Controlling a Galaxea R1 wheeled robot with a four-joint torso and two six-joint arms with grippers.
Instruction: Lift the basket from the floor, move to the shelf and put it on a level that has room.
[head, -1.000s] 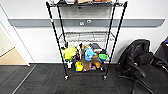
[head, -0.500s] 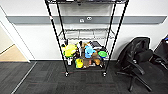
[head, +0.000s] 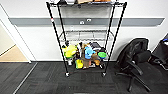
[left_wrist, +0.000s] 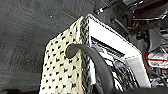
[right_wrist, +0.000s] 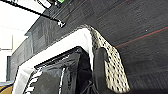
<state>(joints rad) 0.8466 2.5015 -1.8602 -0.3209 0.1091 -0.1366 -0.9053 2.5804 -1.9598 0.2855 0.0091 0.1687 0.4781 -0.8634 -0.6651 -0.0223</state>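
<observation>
Black wire shelf (head: 86, 37) ahead against the wall, middle level (head: 86, 35) bare, basket (left_wrist: 65, 67) above carpet floor (head: 50, 80), left jaws' opening impossible to tell, right jaws nearly closed

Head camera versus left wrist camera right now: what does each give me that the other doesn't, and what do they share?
Head view alone: the black wire shelf against the wall, its middle level bare, colourful toys on the low tier, an office chair to the right and tan flooring at far left.
Left wrist view alone: the cream woven basket, its pale rim and dark inside, seen close with a black finger lying across its woven wall.
Shared: the dark grey carpet floor.
</observation>
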